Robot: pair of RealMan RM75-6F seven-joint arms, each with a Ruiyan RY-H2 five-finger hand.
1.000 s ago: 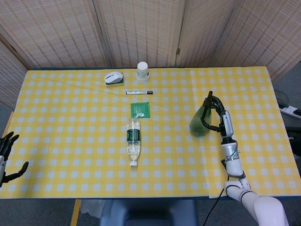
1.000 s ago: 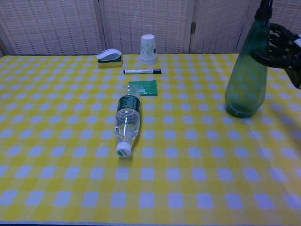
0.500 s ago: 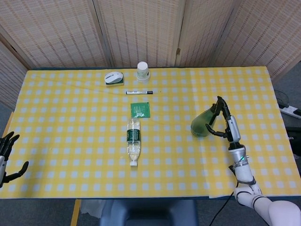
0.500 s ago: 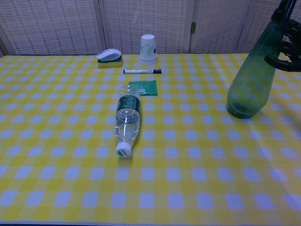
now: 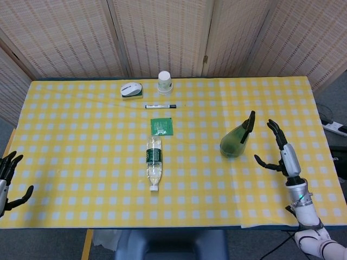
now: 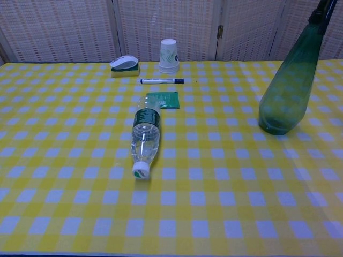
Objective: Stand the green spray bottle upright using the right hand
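Two hands show in the head view, and neither holds anything: your right hand hangs just beside the green translucent plastic spray bottle with its fingers spread and clear of it, and your left hand sits spread at the near left edge of the yellow-checked table, well away from the work. That green bottle stands on its broad base on the right half of the table, its black nozzle topmost, though the chest view shows the body leaning a little toward the right. By the look of it the standing is done or very nearly so. Judge it light and probably near empty, so it will tip easily from a nudge high up; smooth plastic will also slide under the fingers. If you must correct it, take hold low around the wide belly, not at the narrow neck. A clear plastic water bottle lies on its side mid-table, well apart.
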